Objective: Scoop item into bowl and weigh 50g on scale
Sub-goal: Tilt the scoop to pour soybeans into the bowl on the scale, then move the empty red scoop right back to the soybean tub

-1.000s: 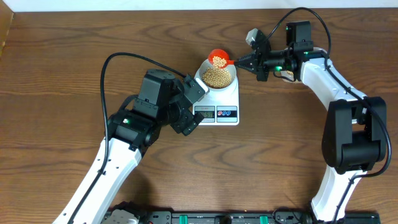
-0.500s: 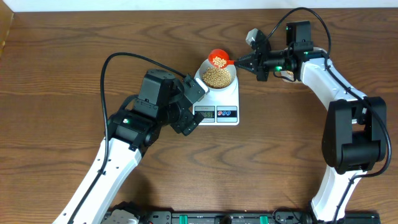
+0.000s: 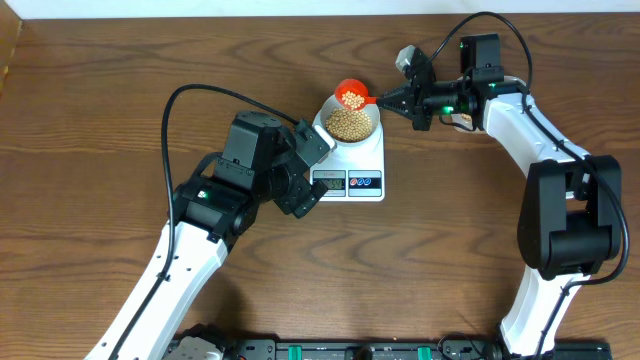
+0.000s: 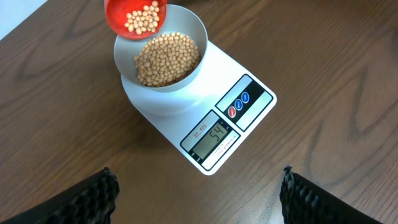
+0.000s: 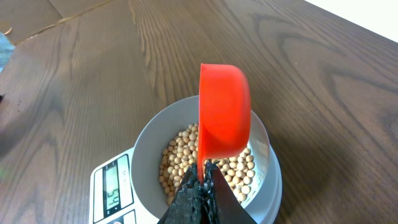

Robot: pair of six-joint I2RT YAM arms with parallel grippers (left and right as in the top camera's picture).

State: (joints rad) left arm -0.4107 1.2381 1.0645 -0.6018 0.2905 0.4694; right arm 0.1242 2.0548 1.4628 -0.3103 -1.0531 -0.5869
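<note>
The white bowl [image 3: 352, 122] [image 4: 160, 59] [image 5: 149, 149] sits on the white scale [image 3: 352, 172] [image 4: 211, 124] [image 5: 112, 186], filled with tan beans [image 3: 350, 123] [image 4: 166, 57] [image 5: 180, 158]. A red scoop [image 3: 351, 94] [image 4: 135, 17] [image 5: 222, 118] holding some beans hangs tilted over the bowl's far rim. My right gripper [image 3: 400, 99] [image 5: 202, 182] is shut on the scoop's handle. My left gripper [image 3: 310, 170] [image 4: 199, 193] stands open near the scale's front, its fingers [image 4: 93, 196] apart and holding nothing. The LCD [image 4: 212, 135] is lit.
The scale stands on a brown wooden table [image 3: 100, 100]. The left arm [image 3: 230, 190] lies to the scale's front left, and the right arm [image 3: 520, 120] reaches in from the right. Black equipment [image 3: 350, 350] lines the table's front edge.
</note>
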